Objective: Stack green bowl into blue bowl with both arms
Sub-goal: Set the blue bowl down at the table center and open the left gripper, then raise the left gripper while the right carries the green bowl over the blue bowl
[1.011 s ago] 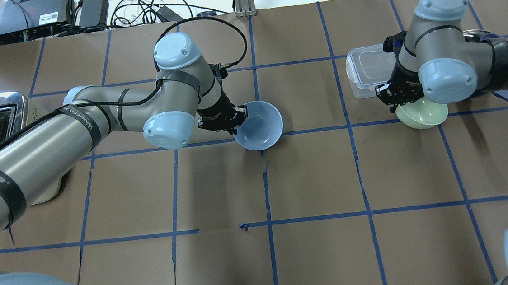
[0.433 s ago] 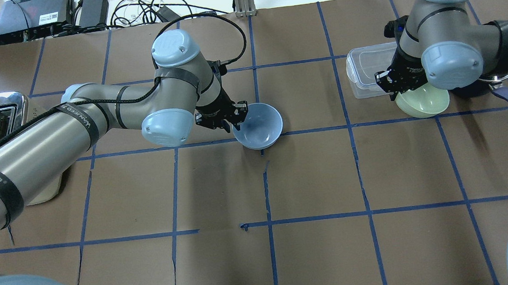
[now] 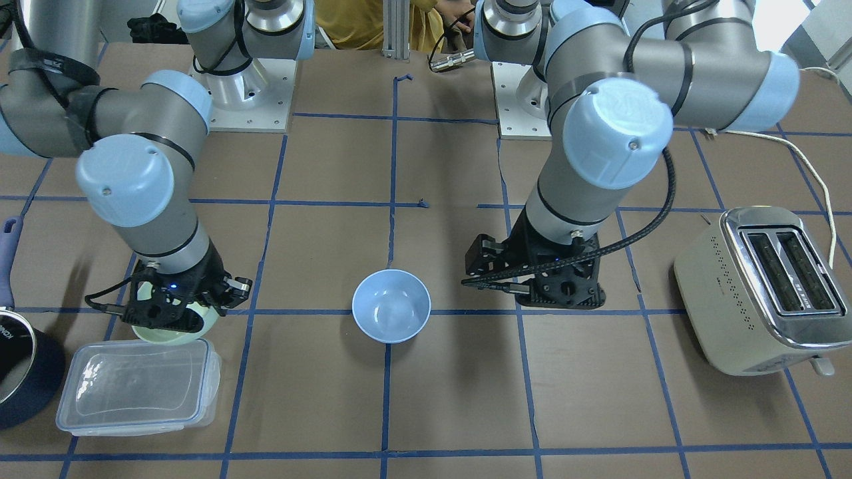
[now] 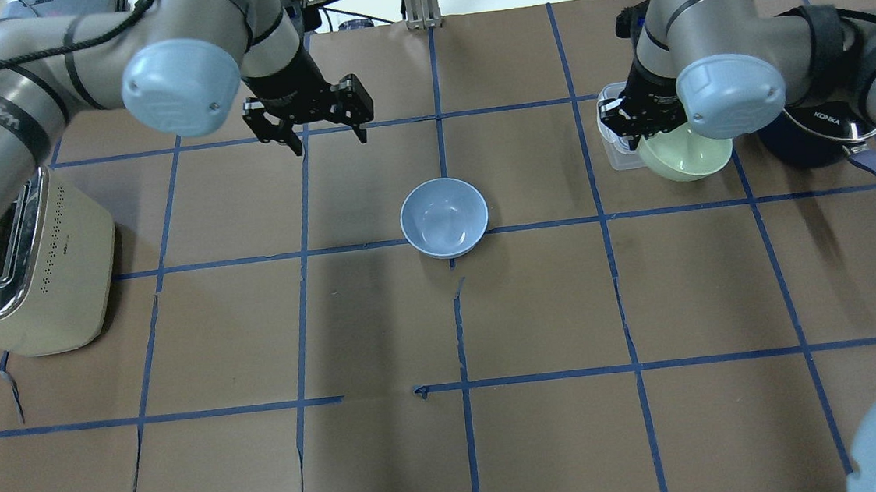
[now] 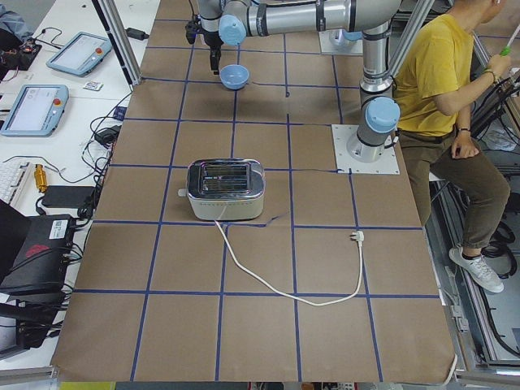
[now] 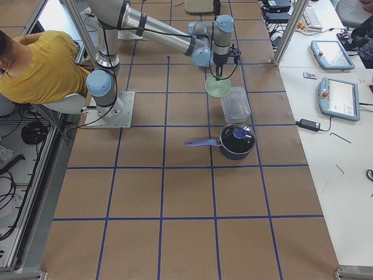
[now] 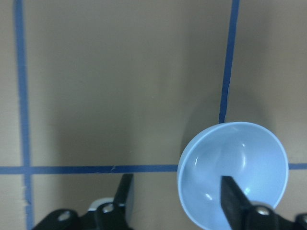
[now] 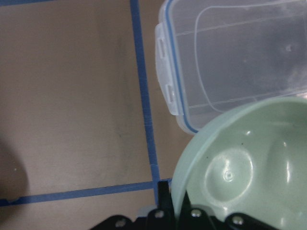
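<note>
Blue bowl (image 4: 444, 217): released since earlier, upright at the centre of the table (image 4: 537, 308).
Left gripper (image 4: 329, 143): empty, jaws spread wide, withdrawn from the bowl's rim.
Green bowl (image 4: 683, 159): clamped at its rim by right gripper (image 4: 640, 125), now lifted beside the clear container (image 3: 136, 386).

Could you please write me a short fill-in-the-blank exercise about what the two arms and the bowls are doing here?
The green bowl is held by the gripper of the robot's ____ arm.
The left gripper is ____ and holds nothing.
The blue bowl stands on the table with ____ inside it.
The toaster stands on the robot's ____ side.
Missing words: right; open; nothing; left.
</note>
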You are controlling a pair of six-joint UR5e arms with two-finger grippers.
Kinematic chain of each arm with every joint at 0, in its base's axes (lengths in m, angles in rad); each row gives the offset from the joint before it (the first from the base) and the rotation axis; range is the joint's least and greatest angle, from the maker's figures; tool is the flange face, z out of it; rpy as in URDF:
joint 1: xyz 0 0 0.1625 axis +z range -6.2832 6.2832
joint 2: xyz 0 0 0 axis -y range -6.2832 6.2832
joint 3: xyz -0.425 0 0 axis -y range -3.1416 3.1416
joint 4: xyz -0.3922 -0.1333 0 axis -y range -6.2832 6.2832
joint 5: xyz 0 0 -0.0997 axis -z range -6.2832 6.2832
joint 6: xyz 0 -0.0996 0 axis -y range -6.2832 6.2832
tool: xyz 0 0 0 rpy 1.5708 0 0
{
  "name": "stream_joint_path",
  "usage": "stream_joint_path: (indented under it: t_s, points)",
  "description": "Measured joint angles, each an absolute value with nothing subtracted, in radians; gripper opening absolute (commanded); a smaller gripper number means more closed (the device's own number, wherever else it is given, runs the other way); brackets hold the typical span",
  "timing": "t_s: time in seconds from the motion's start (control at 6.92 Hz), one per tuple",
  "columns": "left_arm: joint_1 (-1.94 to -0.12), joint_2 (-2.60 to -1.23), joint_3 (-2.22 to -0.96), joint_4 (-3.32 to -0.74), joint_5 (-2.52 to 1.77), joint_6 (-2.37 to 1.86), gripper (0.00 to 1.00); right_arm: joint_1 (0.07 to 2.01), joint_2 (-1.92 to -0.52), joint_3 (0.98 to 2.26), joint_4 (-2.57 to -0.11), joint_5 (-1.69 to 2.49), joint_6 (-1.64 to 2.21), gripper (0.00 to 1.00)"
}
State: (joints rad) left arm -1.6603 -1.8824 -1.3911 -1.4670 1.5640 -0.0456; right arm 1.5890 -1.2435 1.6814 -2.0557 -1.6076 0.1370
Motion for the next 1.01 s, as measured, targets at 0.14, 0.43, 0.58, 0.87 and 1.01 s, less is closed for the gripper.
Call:
stream_joint_path:
  t_s: [0.14, 0.43, 0.58, 0.87, 1.01]
  points:
    - [-1.638, -1.832, -1.371, -1.533, 1.592, -0.011, 1.00, 1.653, -1.223, 1.657, -2.056, -1.610, 0.237, 0.00]
    - [-1.581, -1.724, -1.369, -1.607, 1.603, 0.050, 1.00, 1.802, -1.150, 1.558, -2.040, -1.636, 0.428, 0.00]
    - [-1.543, -1.697, -1.375, -1.622, 1.598, 0.067, 1.00, 1.873, -1.105, 1.487, -1.985, -1.679, 0.503, 0.00]
    - [-1.528, -1.688, -1.388, -1.622, 1.588, -0.001, 1.00, 1.975, -1.034, 1.362, -1.872, -1.711, 0.626, 0.00]
    - [-1.546, -1.682, -1.399, -1.620, 1.584, -0.029, 1.00, 1.999, -1.006, 1.324, -1.852, -1.709, 0.663, 0.00]
